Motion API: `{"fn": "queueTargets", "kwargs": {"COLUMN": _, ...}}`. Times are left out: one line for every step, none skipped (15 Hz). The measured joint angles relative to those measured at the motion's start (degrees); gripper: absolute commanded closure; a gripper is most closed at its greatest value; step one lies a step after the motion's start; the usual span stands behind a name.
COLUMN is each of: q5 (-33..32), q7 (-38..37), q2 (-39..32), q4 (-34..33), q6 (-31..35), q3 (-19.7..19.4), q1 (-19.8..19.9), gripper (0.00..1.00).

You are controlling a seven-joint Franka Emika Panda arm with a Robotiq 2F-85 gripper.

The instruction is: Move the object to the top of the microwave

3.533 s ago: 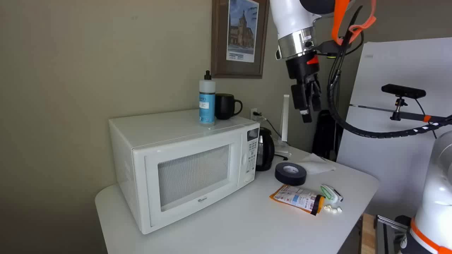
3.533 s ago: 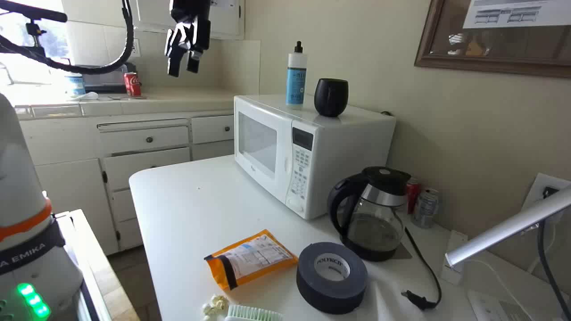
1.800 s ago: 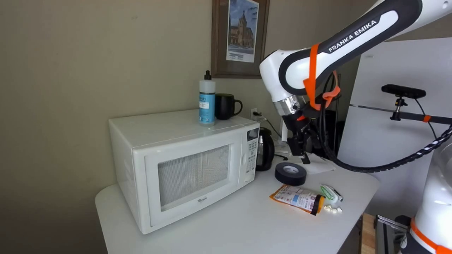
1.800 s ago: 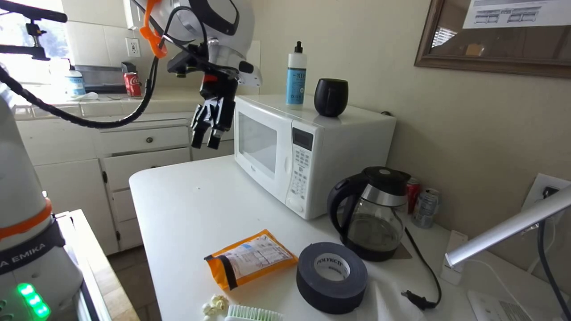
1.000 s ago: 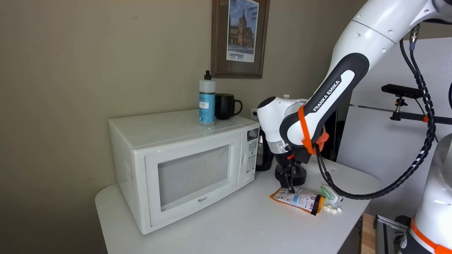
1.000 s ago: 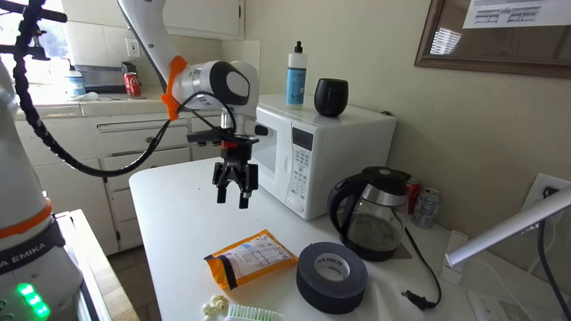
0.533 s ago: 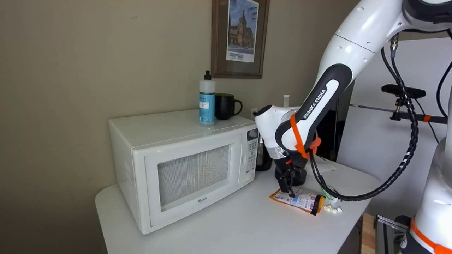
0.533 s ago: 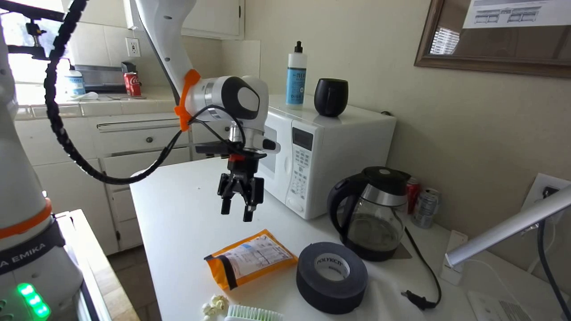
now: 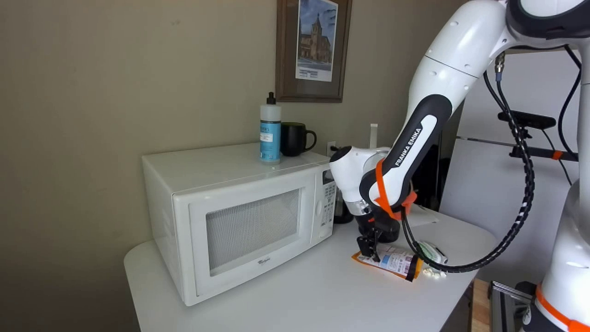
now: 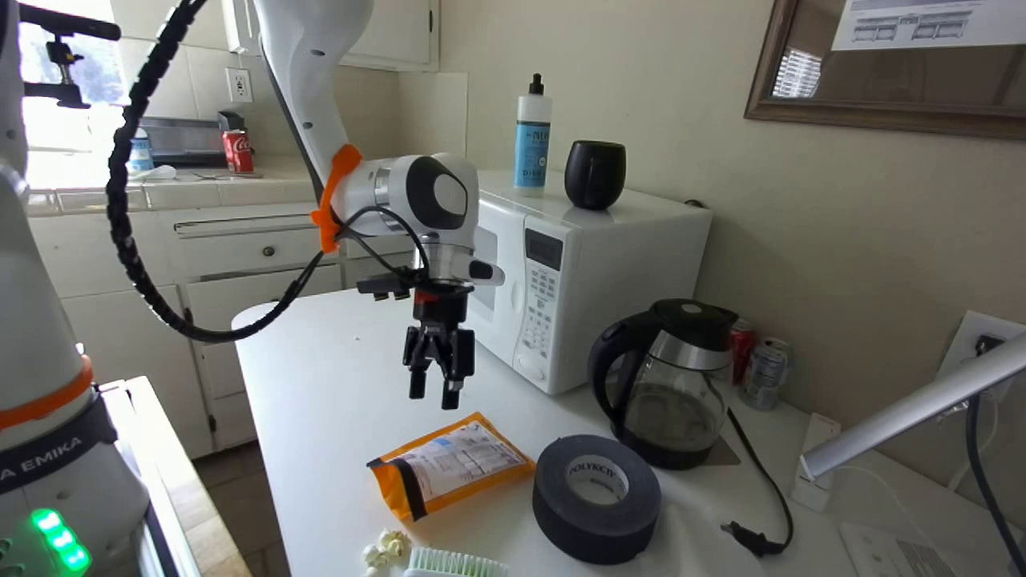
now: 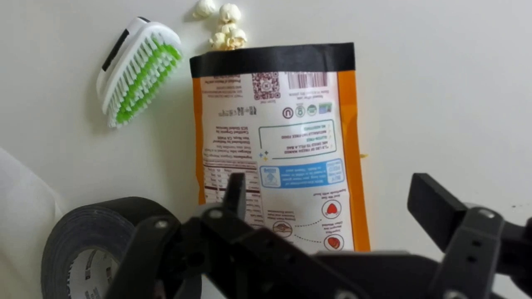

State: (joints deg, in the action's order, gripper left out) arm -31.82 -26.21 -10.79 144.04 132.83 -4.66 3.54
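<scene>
In an exterior view, a flat rectangular orange packet [image 10: 457,461] lies on a white table [image 10: 337,401], a round black tape roll [image 10: 595,519] to its right; whether the two touch is hard to tell. Behind the roll stands a black-handled glass kettle [image 10: 680,389], right of a boxy white microwave [image 10: 629,268] bearing a tall blue-labelled plastic bottle [image 10: 532,148] and, to that bottle's right, a rounded black mug [image 10: 595,176].

FRANKA EMIKA on arm [image 9: 411,146]; POLYKEN on tape [image 10: 595,525]; GLUTEN-FREE on packet [image 11: 278,143]
</scene>
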Motion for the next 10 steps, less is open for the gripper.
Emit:
{"fn": "queueTargets", "kwargs": {"q5": -2.2, "q7": -2.0, "q2": -1.3, "q4": -0.4, "q6": 0.9, "q3": -0.5, "q1": -0.5, "gripper": 0.00}}
{"fn": "queueTargets", "kwargs": {"q5": -4.8, "q7": -3.0, "q2": -2.5, "q4": -1.0, "q6": 1.5, "q3": -1.0, "q1": -1.1, "gripper": 0.00}}
{"fn": "queueTargets", "kwargs": {"q5": -7.3, "q7": -3.6, "q2": -3.6, "q4": -1.6, "q6": 2.2, "q3": -1.5, "q1": -1.6, "gripper": 0.00}}
{"fn": "queueTargets", "kwargs": {"q5": -9.6, "q7": -3.9, "q2": -4.7, "q4": -2.1, "q6": 3.1, "q3": -1.9, "q1": -2.0, "gripper": 0.00}}
{"fn": "queueTargets", "kwargs": {"q5": -11.5, "q7": -4.2, "q2": -5.6, "q4": -2.7, "q6": 3.6, "q3": -2.1, "q1": -2.4, "gripper": 0.00}}
{"fn": "queueTargets", "kwargs": {"q5": -13.3, "q7": -4.4, "q2": -6.5, "q4": -3.1, "q6": 4.3, "q3": -2.3, "q1": -2.8, "gripper": 0.00}}
{"fn": "queueTargets", "kwargs": {"q5": -14.7, "q7": -4.6, "q2": -7.3, "q4": -3.5, "q6": 5.1, "q3": -2.4, "q1": -3.1, "gripper": 0.00}}
{"fn": "queueTargets", "kwargs": {"q5": -15.8, "q7": -4.6, "q2": -8.0, "q4": -3.7, "q6": 5.8, "q3": -2.4, "q1": -3.4, "gripper": 0.00}}
{"fn": "queueTargets", "kwargs": {"q5": -16.4, "q7": -4.6, "q2": -8.7, "q4": -4.0, "q6": 6.6, "q3": -2.4, "q1": -3.5, "gripper": 0.00}}
{"fn": "queueTargets", "kwargs": {"q5": -16.6, "q7": -4.7, "q2": -9.4, "q4": -4.2, "q6": 7.2, "q3": -2.4, "q1": -3.7, "gripper": 0.03}}
